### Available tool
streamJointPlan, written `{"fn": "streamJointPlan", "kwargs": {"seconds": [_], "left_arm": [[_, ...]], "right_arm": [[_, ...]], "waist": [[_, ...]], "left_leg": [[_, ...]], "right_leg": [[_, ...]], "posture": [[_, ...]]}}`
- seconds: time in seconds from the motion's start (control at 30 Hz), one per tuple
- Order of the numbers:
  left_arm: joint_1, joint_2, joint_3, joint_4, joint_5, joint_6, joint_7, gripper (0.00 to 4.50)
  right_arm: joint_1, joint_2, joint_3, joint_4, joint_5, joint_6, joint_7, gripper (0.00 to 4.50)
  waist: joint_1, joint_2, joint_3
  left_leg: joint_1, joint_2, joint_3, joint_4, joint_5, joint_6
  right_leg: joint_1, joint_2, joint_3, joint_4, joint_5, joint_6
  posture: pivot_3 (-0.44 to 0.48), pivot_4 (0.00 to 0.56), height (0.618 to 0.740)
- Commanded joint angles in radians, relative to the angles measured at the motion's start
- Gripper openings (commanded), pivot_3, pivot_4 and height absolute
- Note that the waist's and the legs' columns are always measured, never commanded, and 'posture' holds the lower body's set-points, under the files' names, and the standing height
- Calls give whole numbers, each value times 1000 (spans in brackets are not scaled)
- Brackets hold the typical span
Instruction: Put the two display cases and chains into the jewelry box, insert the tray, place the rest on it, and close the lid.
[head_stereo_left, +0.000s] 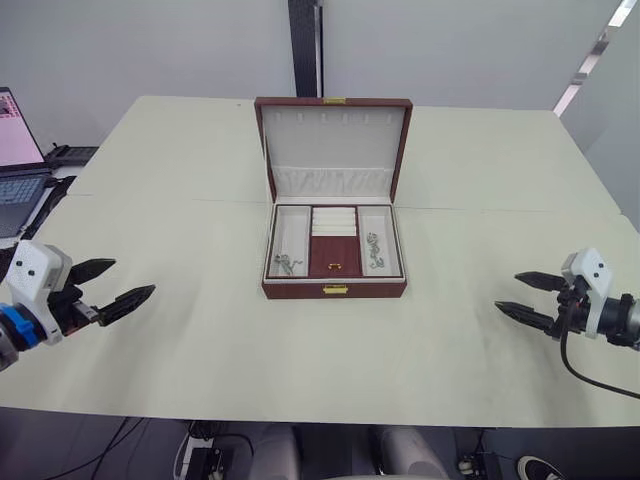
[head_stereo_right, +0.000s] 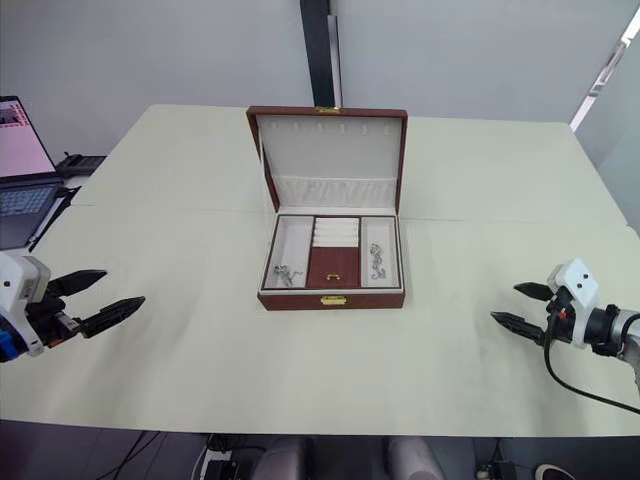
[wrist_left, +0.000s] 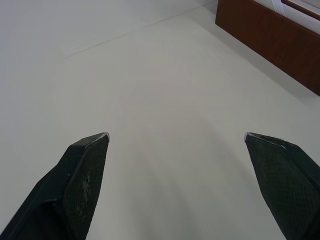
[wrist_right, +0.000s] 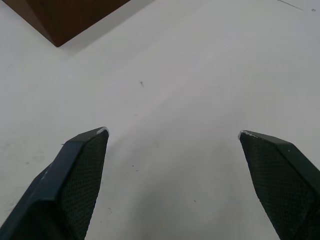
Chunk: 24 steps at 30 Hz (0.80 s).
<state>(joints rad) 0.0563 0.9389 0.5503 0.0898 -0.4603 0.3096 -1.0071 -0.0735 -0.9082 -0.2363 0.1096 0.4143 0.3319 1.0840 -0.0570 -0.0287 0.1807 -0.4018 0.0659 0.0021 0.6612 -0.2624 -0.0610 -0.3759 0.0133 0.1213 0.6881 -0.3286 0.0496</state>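
Note:
The dark red jewelry box (head_stereo_left: 334, 290) stands open at the table's middle, its lid (head_stereo_left: 333, 140) upright at the back. A white-lined tray (head_stereo_left: 334, 222) sits inside, with ring rolls and a maroon centre section (head_stereo_left: 334, 255). One silver jewellery piece (head_stereo_left: 287, 264) lies in the left compartment and another (head_stereo_left: 374, 250) in the right. The display cases are out of view. My left gripper (head_stereo_left: 133, 277) hovers open and empty far left of the box. My right gripper (head_stereo_left: 507, 291) is open and empty far to its right. A box corner (wrist_left: 270, 35) shows past the left gripper's fingers.
A laptop (head_stereo_left: 15, 150) sits off the table's left side. The cream table (head_stereo_left: 200, 200) spreads wide around the box, and its front edge runs close below both grippers. A dark post (head_stereo_left: 304, 45) rises behind the table.

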Motion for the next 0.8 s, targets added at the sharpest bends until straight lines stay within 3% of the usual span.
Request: {"fn": "streamJointPlan", "kwargs": {"seconds": [0.03,0.23,0.27,0.33,0.47,0.73,0.8], "left_arm": [[-33,1,-9,2,21,-33,24,4500],[-134,-56,-152,-19,50,-12,56,4500],[-164,-74,-180,-4,59,-17,68,4316],[-216,-107,-229,28,81,-27,87,3884],[-309,-159,-317,74,115,-33,92,2637],[-438,-244,-458,146,171,-48,68,89],[-468,-273,-482,159,181,-54,72,0]], "right_arm": [[-11,-4,-39,-44,16,18,-18,4418],[-118,77,17,-125,47,89,-73,4418],[-142,98,37,-123,38,91,-90,4255],[-187,136,73,-110,17,94,-122,3797],[-253,186,153,-64,-45,78,-155,2448],[-383,299,277,57,-150,19,-188,417],[-415,334,291,76,-158,14,-195,15]], "waist": [[0,0,0],[-1,0,0],[-1,0,0],[0,0,0],[1,0,0],[3,0,0],[2,0,0]], "left_leg": [[0,0,0,0,0,0],[2,0,0,1,0,0],[2,0,0,1,0,0],[1,0,-1,1,0,0],[1,0,-1,1,0,0],[0,0,0,1,0,0],[0,0,0,2,0,0]], "right_leg": [[0,0,0,0,0,0],[1,0,1,2,0,0],[1,1,0,2,0,0],[1,1,0,2,0,0],[1,0,0,2,0,0],[0,0,0,3,0,0],[0,0,0,4,0,0]], "posture": [[0,150,740],[0,150,740],[0,150,740],[0,150,740],[0,150,740],[0,150,740],[0,150,740]]}}
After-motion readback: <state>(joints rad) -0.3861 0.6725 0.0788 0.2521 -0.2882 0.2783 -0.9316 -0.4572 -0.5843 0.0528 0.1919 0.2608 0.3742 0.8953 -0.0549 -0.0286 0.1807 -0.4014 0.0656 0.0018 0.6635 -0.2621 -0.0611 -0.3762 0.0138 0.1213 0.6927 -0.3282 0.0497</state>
